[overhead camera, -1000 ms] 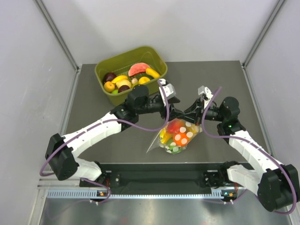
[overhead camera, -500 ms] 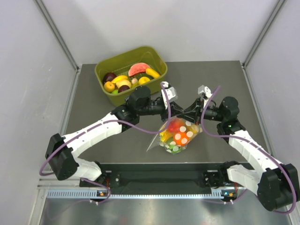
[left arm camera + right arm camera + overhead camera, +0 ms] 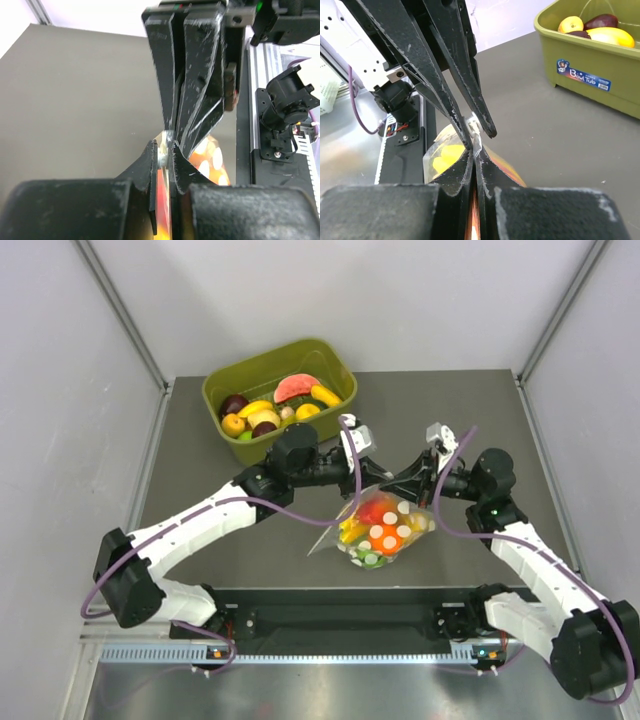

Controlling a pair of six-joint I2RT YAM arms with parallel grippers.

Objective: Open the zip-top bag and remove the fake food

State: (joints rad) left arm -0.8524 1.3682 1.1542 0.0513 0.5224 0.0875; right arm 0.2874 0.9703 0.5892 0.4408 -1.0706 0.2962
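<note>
Tub [image 3: 262,360]: olive-green plastic, far left of the counter [image 3: 460,410], with a blue label [image 3: 583,75] on one side wall.
Contents: pink watermelon slice [image 3: 296,388], two dark purple fruits [image 3: 234,404], yellow banana [image 3: 325,395], smaller yellow and orange pieces.
Counter: dark grey, matte.

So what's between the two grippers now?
Only the top edge of the zip-top bag: left gripper and right gripper both pinch it, tips nearly meeting, clearest in the wrist views.

L gripper [image 3: 164,151]: open 1 s ago, now pinched on top rim of zip-top bag [image 3: 385,530] | bag: spread a bit wider, left corner slightly higher
</note>
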